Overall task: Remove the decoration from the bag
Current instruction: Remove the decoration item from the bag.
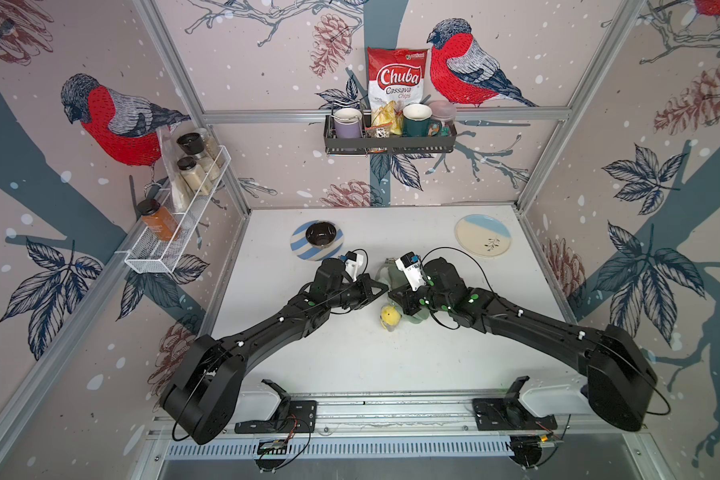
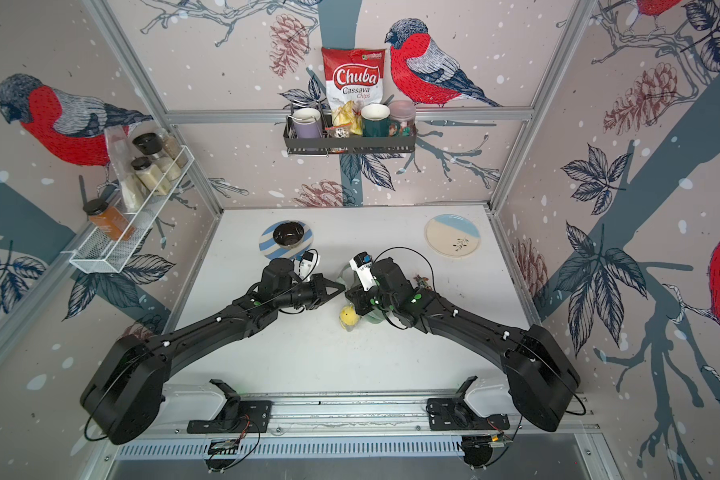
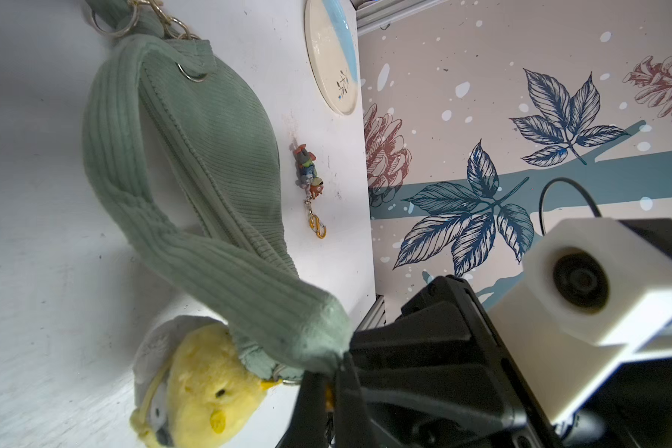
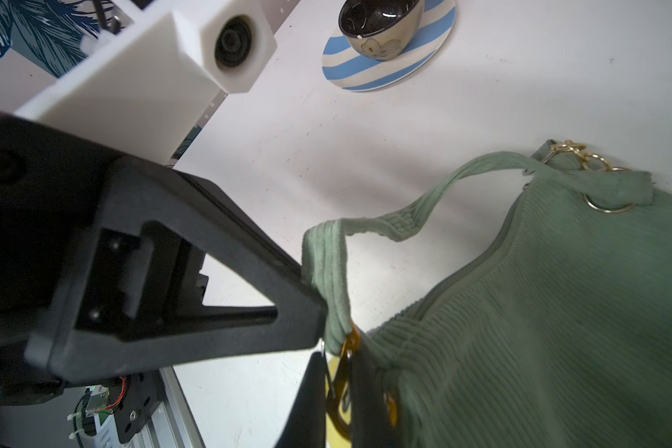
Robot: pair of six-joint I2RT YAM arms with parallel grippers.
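The sage-green ribbed bag lies on the white table, mostly hidden under the arms in both top views. The decoration, a yellow plush bird, hangs at the near end of the bag's strap by an amber clasp. My left gripper is shut on the strap right beside the clasp. Its fingers show in the right wrist view. My right gripper meets it tip to tip, jaws closing on the amber clasp.
A small figure keychain lies loose on the table right of the bag. At the back left, a dark bowl sits on a striped plate. A cream-and-blue plate lies back right. Racks hang on the walls.
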